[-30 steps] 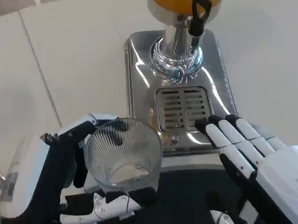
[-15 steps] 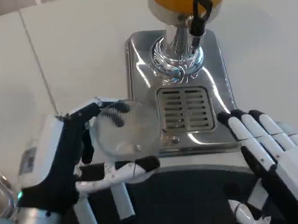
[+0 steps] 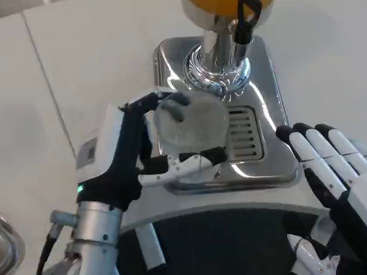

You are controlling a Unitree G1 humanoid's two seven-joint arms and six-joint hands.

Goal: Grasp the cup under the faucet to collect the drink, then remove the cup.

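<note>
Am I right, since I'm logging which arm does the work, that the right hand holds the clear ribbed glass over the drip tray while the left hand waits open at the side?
Not quite: the sides are swapped. In the head view the left hand holds the clear ribbed glass over the drip tray, while the right hand waits open at the side.

Bright, even overhead lighting, white table (image 3: 93, 62) near overexposed, specular glare on chrome dispenser base (image 3: 273, 96), soft shadows, glass cup (image 3: 192, 118) motion-blurred
</note>
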